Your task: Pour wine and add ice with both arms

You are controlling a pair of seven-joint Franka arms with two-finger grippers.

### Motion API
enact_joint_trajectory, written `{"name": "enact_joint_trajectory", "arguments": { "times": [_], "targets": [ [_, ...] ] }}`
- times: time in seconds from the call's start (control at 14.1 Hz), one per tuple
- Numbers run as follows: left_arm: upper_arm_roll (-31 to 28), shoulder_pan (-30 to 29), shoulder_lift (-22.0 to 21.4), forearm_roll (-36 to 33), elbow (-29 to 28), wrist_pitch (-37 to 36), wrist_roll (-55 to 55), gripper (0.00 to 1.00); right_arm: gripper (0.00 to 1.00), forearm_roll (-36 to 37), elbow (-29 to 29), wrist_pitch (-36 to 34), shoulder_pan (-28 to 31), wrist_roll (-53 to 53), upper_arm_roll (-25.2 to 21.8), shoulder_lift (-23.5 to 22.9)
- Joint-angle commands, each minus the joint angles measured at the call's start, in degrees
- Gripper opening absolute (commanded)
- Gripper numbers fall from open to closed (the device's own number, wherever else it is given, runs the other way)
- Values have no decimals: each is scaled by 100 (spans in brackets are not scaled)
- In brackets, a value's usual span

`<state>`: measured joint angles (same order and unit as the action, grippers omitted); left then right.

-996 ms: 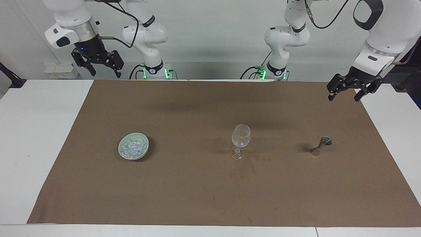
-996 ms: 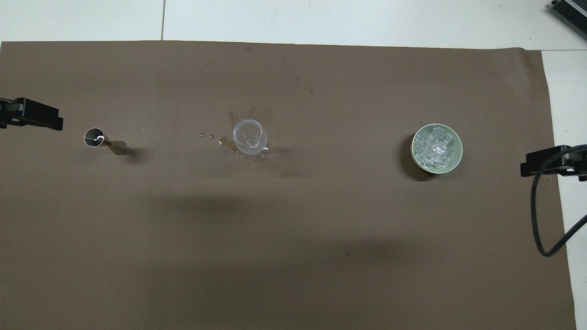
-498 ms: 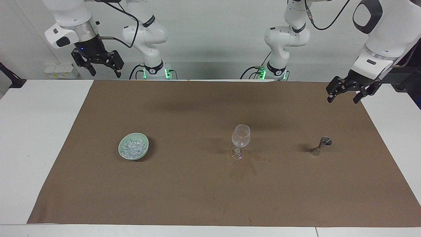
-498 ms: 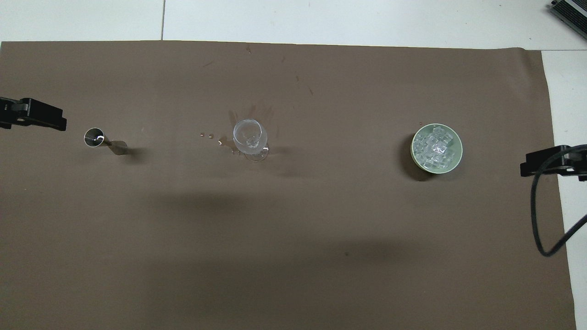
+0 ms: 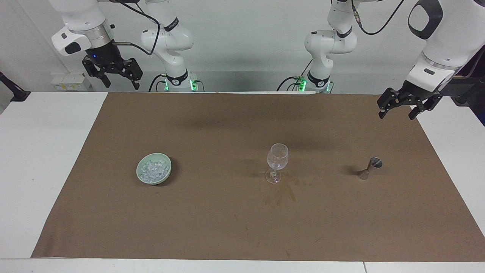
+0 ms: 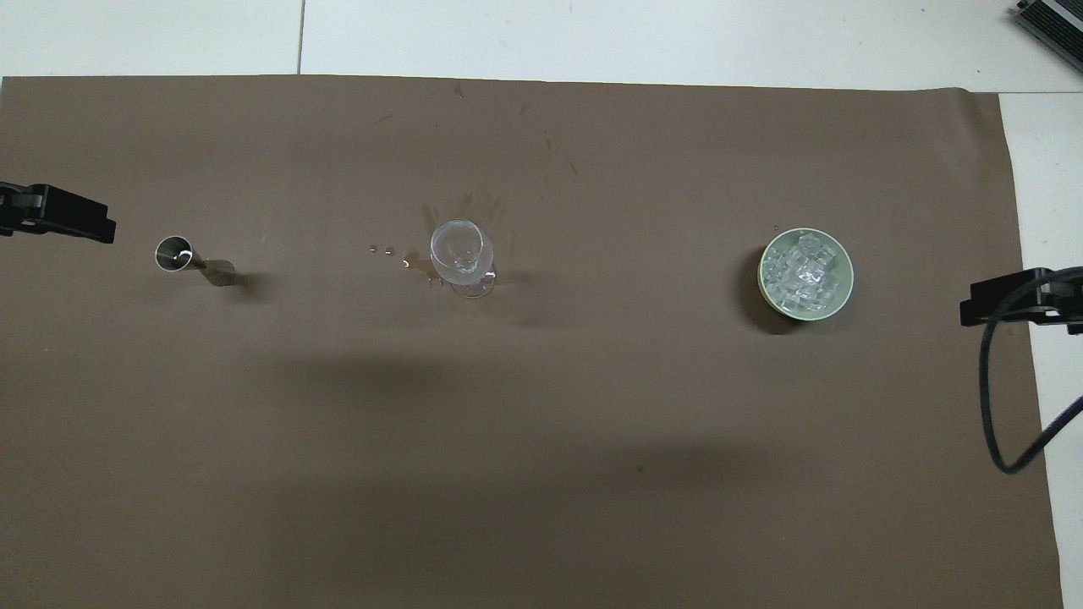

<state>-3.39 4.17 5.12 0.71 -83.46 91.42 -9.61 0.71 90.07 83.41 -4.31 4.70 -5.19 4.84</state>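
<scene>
Both arms are up and nothing is in hand. The left gripper (image 5: 398, 107) hangs over the brown mat (image 5: 242, 227) at the left arm's end of the table, fingers spread apart and empty. The right gripper (image 5: 113, 76) is raised at the right arm's end, above that side of the mat, fingers likewise splayed and gripping nothing.

On the mat, three things sit in a row. The small metal measuring cup (image 5: 371, 167) stands upright on its lower end toward the left arm's end, mouth up. The wine glass (image 5: 277, 163) stands upright in the middle and looks empty, with a few droplets and faint stains on the mat beside its foot. The green bowl (image 5: 142, 176) sits toward the right arm's end, heaped with ice (image 5: 153, 170).

Here's what matters: the measuring cup lies below the left gripper and about as far from the robots, its long axis vertical, so I'd expect a reach down, closing sideways across the waist. The bowl is well apart from it, clearly the right arm's job. No pour has started, I'd say.
</scene>
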Motion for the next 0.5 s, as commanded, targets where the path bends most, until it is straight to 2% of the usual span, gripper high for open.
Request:
{"name": "enact_joint_trajectory", "arguments": {
  "times": [0.0,0.36,0.43],
  "targets": [
    [5,-267,-37,305,23,-80,-715,100,100,-150,72,0,53,-110,-9,87],
    [5,-698,-20,570,-73,-327,-2306,100,100,-150,72,0,53,-119,-9,87],
    [14,-907,-11,814,-213,-300,-2708,100,100,-150,72,0,53,-110,-9,87]
  ]
}}
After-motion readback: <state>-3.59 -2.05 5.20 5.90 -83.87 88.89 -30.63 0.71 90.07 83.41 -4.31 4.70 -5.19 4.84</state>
